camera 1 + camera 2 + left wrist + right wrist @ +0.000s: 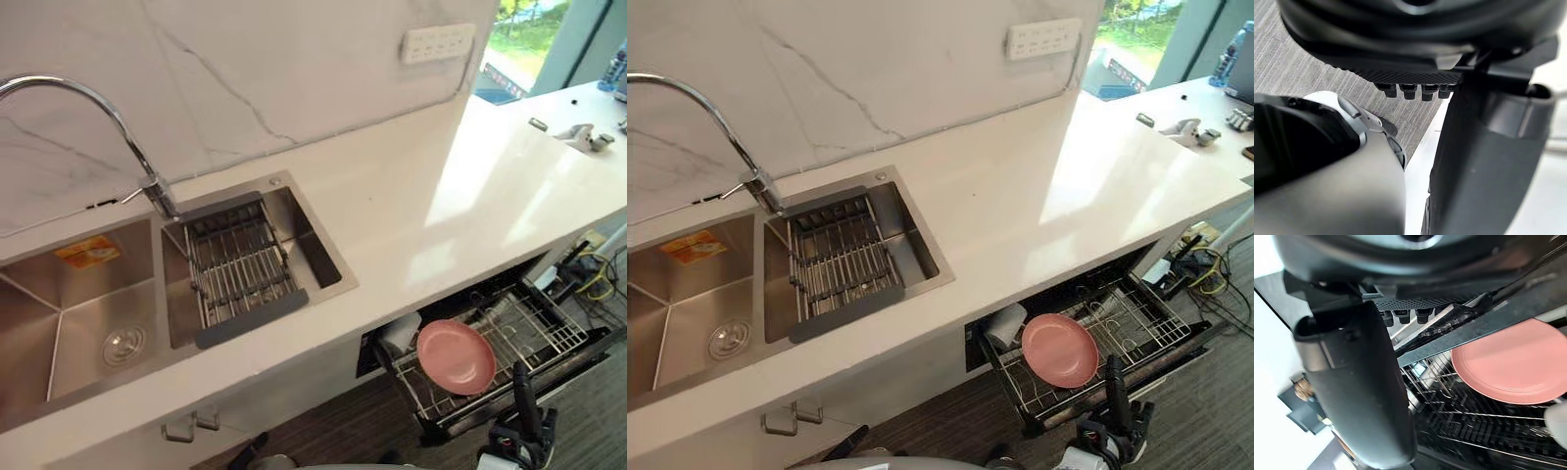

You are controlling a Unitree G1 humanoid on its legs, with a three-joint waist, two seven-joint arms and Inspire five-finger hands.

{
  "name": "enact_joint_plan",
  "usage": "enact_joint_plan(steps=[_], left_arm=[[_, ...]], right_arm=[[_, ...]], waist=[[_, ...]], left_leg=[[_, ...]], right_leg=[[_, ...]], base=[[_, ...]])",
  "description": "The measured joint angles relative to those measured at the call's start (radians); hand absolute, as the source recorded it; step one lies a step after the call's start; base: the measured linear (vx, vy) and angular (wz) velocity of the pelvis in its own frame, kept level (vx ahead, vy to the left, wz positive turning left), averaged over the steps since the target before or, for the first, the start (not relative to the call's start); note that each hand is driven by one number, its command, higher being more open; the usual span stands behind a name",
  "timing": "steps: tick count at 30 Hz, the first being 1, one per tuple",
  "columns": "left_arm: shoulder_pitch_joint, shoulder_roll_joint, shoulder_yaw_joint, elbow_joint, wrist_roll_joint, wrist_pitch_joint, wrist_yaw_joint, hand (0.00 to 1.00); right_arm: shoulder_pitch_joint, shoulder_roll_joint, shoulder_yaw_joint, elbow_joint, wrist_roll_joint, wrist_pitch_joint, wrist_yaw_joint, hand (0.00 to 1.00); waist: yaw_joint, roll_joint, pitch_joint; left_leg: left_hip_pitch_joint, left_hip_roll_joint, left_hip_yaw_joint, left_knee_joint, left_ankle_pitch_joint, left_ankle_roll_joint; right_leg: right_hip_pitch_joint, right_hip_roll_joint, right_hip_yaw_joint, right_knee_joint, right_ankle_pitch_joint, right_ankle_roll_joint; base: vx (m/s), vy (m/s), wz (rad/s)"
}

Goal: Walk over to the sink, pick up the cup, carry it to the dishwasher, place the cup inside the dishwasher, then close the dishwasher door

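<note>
Cup — white, resting tilted in the pulled-out dishwasher rack, just beside a pink plate, under the tabletop. It is probably light, rigid, smooth-glazed and breakable, and best taken round its body. The right hand hovers near the rack's front, fingers straight and empty — the left hand hangs relaxed, holding nothing.

The sink is brushed steel and the tap polished chrome. The counter is glossy; the wall is smooth, veined marble. The basket and dishwasher rack are metal wire. The plate looks smooth.
</note>
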Motion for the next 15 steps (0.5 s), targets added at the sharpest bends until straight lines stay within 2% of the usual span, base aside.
enact_joint_plan(steps=[3,8,11,13,15], left_arm=[[0.0,0.021,-0.017,0.005,0.026,-0.002,-0.006,1.0],[0.002,0.028,-0.032,0.026,0.034,-0.041,0.031,1.0],[0.007,0.028,-0.028,0.027,0.034,-0.05,0.043,1.0],[0.015,0.023,-0.02,0.025,0.034,-0.068,0.039,1.0],[0.015,0.021,-0.011,0.025,0.035,-0.081,0.003,1.0]], right_arm=[[-0.07,-0.052,0.036,0.067,0.0,0.054,0.019,1.0],[-0.193,-0.141,0.146,0.124,-0.006,0.132,0.02,1.0],[-0.238,-0.148,0.173,0.12,-0.008,0.169,0.026,1.0],[-0.233,-0.14,0.218,0.117,-0.019,0.195,0.072,1.0],[-0.233,-0.137,0.25,0.068,-0.02,0.215,0.102,1.0]], waist=[[0.002,-0.013,-0.002],[0.031,-0.013,-0.001],[0.044,-0.011,0.002],[0.044,-0.009,0.015],[0.042,-0.001,0.03]], left_leg=[[-0.018,-0.006,-0.036,-0.008,0.018,0.002],[-0.053,-0.016,-0.094,-0.01,0.047,0.006],[-0.074,-0.014,-0.128,-0.005,0.054,0.007],[-0.078,-0.009,-0.135,-0.003,0.052,0.003],[-0.085,-0.001,-0.144,-0.001,0.043,0.003]], right_leg=[[0.0,-0.002,-0.032,0.0,0.0,0.0],[-0.004,-0.002,-0.086,0.0,-0.005,0.001],[-0.007,0.003,-0.111,-0.001,-0.01,-0.004],[-0.007,0.01,-0.112,-0.001,-0.013,-0.009],[-0.016,0.021,-0.101,-0.001,-0.02,-0.019]], base=[[0.02,0.018,0.33],[-0.02,0.021,0.31],[-0.04,0.018,0.26],[-0.05,0.016,0.04],[-0.07,0.017,-0.14]])
